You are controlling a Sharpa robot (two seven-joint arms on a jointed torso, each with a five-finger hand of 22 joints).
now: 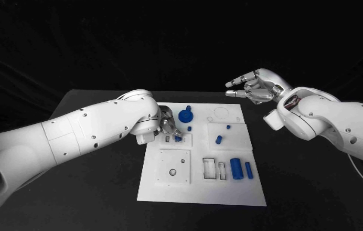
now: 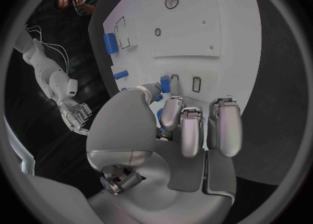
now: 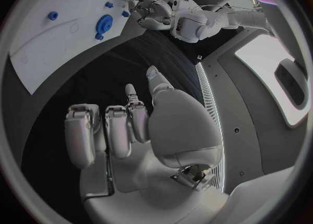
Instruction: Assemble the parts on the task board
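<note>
On the task board (image 1: pixel 227 189), left hand (image 1: pixel 168 127) pinching a blue part (image 2: pixel 165 84), right hand (image 1: pixel 256 86) released.

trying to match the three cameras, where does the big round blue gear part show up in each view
Head view: the blue gear part stands near the task board's far left corner, beside the left hand.
Left wrist view: I cannot make it out; that hand's own fingers cover that part of the board.
Right wrist view: it sits on the board's edge.
Shared landmark: the white board itself.
</note>
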